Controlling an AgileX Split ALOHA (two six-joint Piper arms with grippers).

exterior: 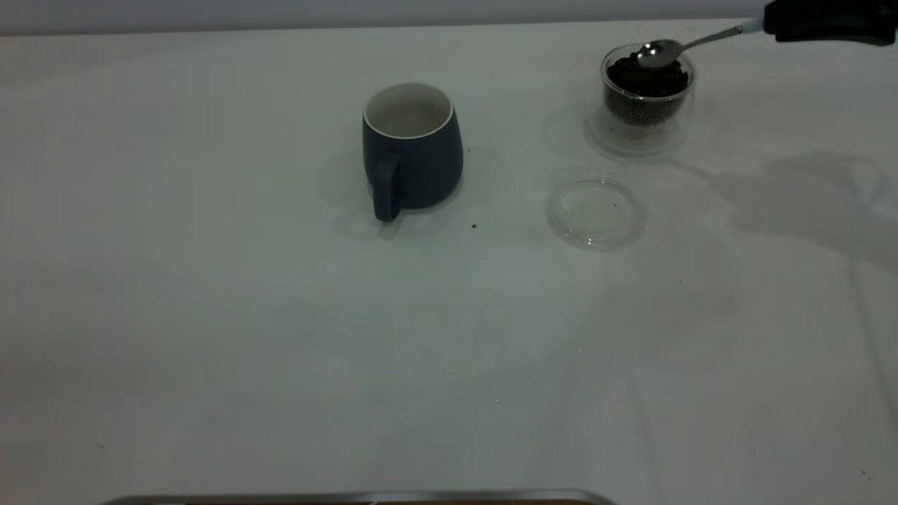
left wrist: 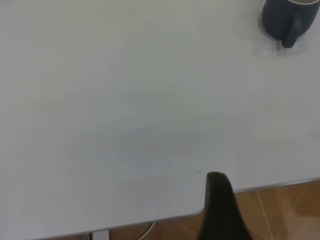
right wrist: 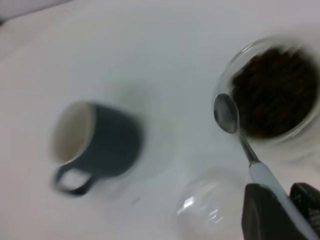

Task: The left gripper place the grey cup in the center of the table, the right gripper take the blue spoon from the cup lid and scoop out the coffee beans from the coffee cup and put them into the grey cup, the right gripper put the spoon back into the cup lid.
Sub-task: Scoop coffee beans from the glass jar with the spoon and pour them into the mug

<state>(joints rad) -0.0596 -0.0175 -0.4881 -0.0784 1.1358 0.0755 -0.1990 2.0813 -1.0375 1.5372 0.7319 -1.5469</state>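
Observation:
The grey cup (exterior: 412,149) stands upright near the middle of the table (exterior: 280,337), handle toward the front; it also shows in the left wrist view (left wrist: 291,19) and the right wrist view (right wrist: 95,145). My right gripper (exterior: 779,27) is shut on the blue spoon (exterior: 691,43) by its pale handle at the far right. The spoon's metal bowl (right wrist: 226,114) hangs at the rim of the coffee cup (exterior: 647,98), just over the coffee beans (exterior: 647,78). The cup lid (exterior: 596,212) lies bare in front of the coffee cup. One finger (left wrist: 220,210) of my left gripper shows over the table's front edge, far from the grey cup.
A metal strip (exterior: 358,498) runs along the table's front edge. A few dark specks (exterior: 474,226) lie on the table between the grey cup and the lid. Wooden floor (left wrist: 285,210) shows beyond the table edge.

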